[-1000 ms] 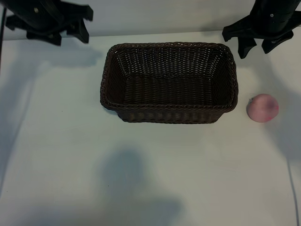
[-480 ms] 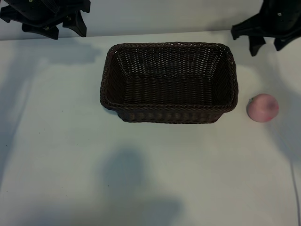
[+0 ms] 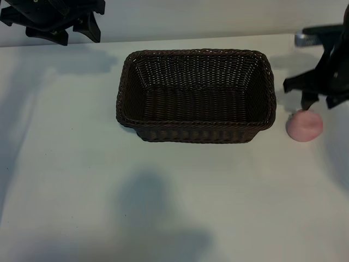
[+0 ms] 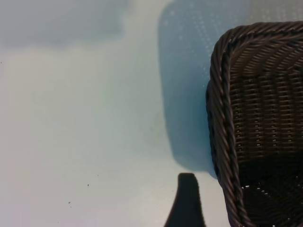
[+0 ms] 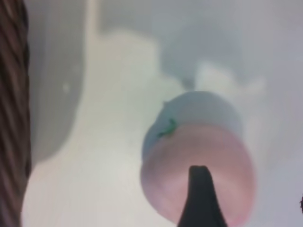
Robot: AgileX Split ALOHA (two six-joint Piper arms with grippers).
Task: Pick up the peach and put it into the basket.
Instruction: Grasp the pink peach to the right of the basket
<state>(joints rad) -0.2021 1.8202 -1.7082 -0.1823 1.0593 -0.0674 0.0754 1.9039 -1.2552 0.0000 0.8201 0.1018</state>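
Observation:
The pale-pink peach [image 3: 304, 126] rests on the white table, just right of the dark-brown wicker basket [image 3: 196, 125]. My right gripper [image 3: 319, 103] hangs open directly behind and above the peach, one finger over it and the other to its right, and does not touch it. In the right wrist view the peach [image 5: 189, 151] fills the space under the gripper. One dark fingertip [image 5: 200, 189] overlaps it and the basket's rim [image 5: 12, 118] runs along the edge. My left gripper [image 3: 76, 34] is parked open at the back left. One of its fingers [image 4: 187, 201] shows beside the basket's corner [image 4: 218, 142].
The basket holds nothing. White table [image 3: 71, 164] spreads in front of and left of it. The table's right edge lies close to the peach. A metal part of the right arm [image 3: 308, 38] shows at the back right.
The right arm has come down and forward from the back right corner to just over the peach. The left arm has stayed at the back left.

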